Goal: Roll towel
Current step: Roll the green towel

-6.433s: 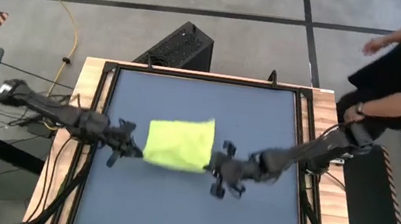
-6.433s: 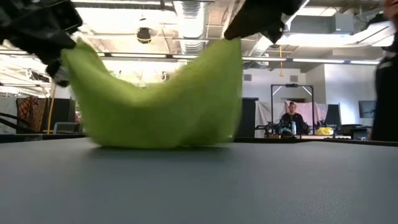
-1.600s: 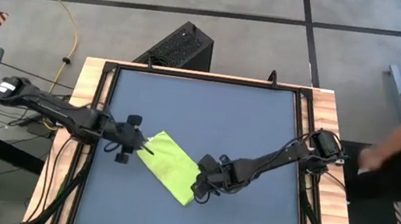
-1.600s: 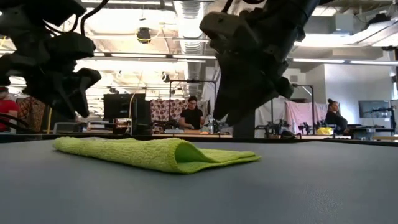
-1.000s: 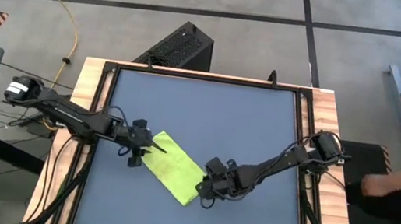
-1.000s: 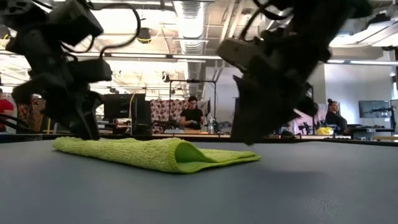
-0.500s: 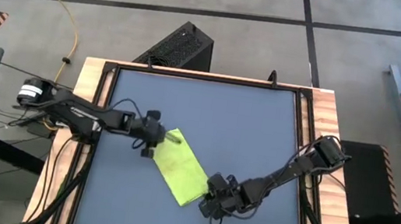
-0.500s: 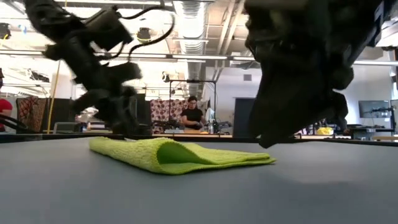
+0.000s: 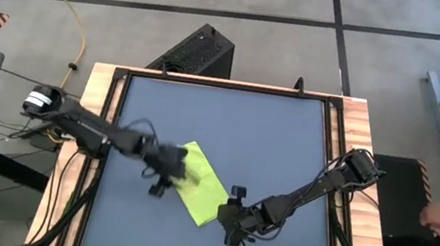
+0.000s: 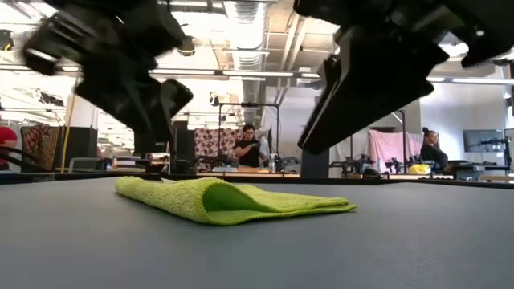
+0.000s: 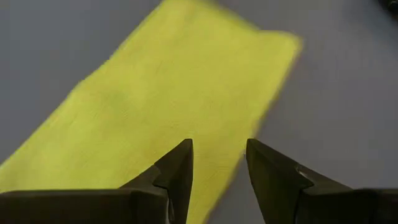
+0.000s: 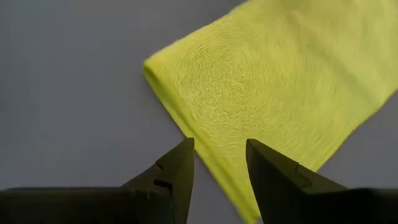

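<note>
The lime-green towel (image 9: 200, 182) lies folded into a flat slanting strip on the blue-grey mat (image 9: 288, 132); the low view shows its layers (image 10: 233, 201) resting flat on the mat. My left gripper (image 9: 167, 178) hovers open over the strip's left long edge (image 11: 249, 134). My right gripper (image 9: 230, 219) hovers open by the strip's near end, above a thick folded edge (image 12: 205, 152). In the low view both grippers hang clear above the cloth.
The mat is framed by wooden table borders (image 9: 92, 122). A black box (image 9: 196, 51) stands beyond the far edge. A person's hand (image 9: 436, 214) shows off the table's right side. Bare mat lies on the far half and at the right.
The towel's far-left end has slid toward the right, so the strip lies steeper. My left gripper went right along with that end, then rose and came toward the near edge. My right gripper has moved toward the near edge, beside the towel's near end.
</note>
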`<state>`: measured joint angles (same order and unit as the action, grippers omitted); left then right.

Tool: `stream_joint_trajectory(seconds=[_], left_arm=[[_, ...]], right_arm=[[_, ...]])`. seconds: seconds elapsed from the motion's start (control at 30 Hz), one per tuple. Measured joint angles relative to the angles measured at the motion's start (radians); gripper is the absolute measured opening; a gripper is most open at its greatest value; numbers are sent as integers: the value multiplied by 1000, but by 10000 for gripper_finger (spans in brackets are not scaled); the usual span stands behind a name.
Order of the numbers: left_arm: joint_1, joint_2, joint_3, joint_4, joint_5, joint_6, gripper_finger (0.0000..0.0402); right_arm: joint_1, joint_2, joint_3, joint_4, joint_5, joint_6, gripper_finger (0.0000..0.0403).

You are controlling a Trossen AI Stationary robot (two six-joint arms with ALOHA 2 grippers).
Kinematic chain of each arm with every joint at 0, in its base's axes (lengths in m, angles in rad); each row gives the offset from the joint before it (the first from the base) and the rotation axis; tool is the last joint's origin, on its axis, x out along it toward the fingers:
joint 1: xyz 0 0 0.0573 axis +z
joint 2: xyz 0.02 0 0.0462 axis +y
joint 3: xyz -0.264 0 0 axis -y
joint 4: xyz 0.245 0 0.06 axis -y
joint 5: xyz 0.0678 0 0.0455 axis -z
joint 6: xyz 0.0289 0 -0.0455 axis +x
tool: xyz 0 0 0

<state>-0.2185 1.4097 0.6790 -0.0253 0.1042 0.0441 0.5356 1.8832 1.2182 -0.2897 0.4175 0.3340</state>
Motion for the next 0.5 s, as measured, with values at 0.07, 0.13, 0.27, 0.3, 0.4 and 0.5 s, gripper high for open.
stream_joint_trajectory(seconds=[0.07,0.13,0.27,0.3,0.4,0.5], left_arm=[[-96,38,1,112,-81,-21,139],[-167,80,1,222,-186,-53,139],[-223,167,4,402,-275,-118,139],[-229,195,14,421,-268,-138,139],[-247,288,70,419,-244,-148,140],[-253,367,161,390,-231,-122,144]], right_arm=[[-9,0,0,-15,0,-74,170],[-19,0,0,-57,-1,-105,170],[-46,0,0,-121,-59,-179,170],[-51,0,0,-135,-76,-194,170],[-60,0,0,-174,-101,-220,170],[-55,-1,0,-174,-101,-238,170]])
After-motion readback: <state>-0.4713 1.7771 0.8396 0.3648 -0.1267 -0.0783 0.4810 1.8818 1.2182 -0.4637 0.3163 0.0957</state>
